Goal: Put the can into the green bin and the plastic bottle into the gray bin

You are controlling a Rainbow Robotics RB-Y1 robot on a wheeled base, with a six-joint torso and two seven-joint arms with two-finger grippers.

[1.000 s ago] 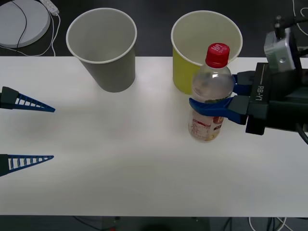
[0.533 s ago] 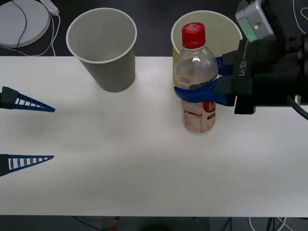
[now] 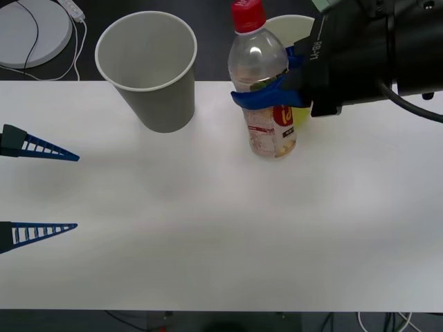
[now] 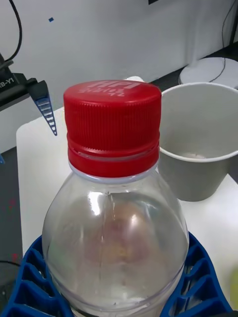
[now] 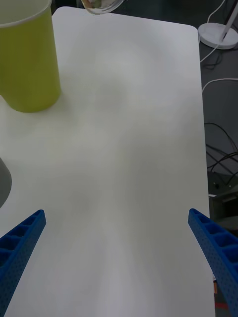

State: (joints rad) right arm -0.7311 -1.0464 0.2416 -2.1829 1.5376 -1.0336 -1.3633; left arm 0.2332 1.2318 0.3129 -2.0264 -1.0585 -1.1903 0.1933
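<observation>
My right gripper (image 3: 266, 93) is shut on the plastic bottle (image 3: 263, 86), a clear one with a red cap, held upright above the table in front of the green bin (image 3: 299, 41). The right wrist view looks down on the plastic bottle (image 4: 115, 208) with blue fingers (image 4: 34, 277) around its shoulder and the gray bin (image 4: 198, 138) behind it. The gray bin (image 3: 149, 69) stands upright at the table's back, left of the bottle. The green bin (image 5: 27, 59) also appears in the left wrist view. My left gripper (image 3: 41, 187) hangs open at the left edge. The can is out of view.
The white table (image 3: 208, 235) stretches wide in front of the bins. A white round object (image 3: 31, 31) with cables lies on the floor behind the table at the far left.
My right gripper has lifted the plastic bottle and carried it up and to the left, from beside the green bin toward the gray bin. The left arm has stayed still.
</observation>
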